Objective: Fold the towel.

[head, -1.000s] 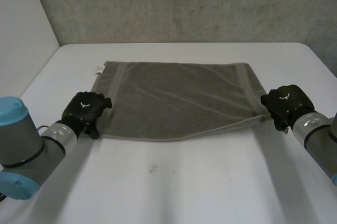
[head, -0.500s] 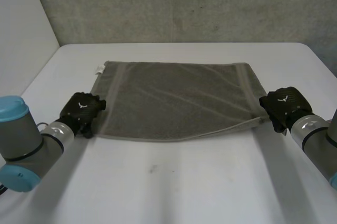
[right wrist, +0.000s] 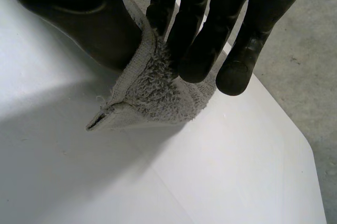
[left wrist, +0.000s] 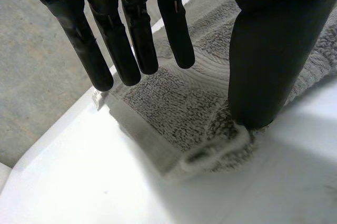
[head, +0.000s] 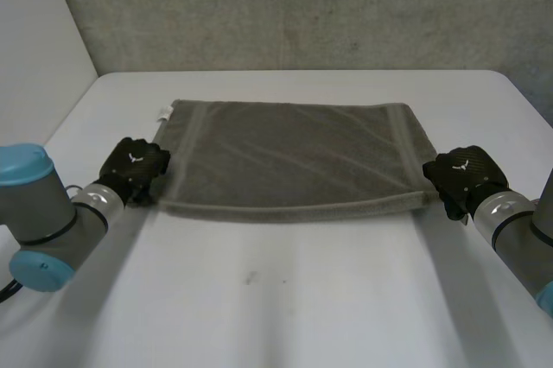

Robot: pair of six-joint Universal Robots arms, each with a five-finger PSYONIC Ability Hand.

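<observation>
A grey towel (head: 289, 156) lies spread flat on the white table (head: 302, 299), its near edge straight. My left hand (head: 136, 167) is at the towel's near left corner. In the left wrist view that hand (left wrist: 268, 50) has its thumb tip resting on the towel (left wrist: 179, 108) corner, while its straight fingers (left wrist: 131, 34) hover spread above the cloth, so it is open. My right hand (head: 462, 175) is at the near right corner. In the right wrist view this hand (right wrist: 205, 29) pinches the towel corner (right wrist: 152, 95) between thumb and fingers.
A small white tag (head: 162, 112) sticks out at the towel's far left corner. A grey wall (head: 302, 5) rises behind the table's far edge. Bare table stretches in front of the towel between the two arms.
The towel's near edge, which sagged toward the middle, is now straight. My left hand has slid outward to the left and its fingers have closed somewhat. My right hand has barely moved.
</observation>
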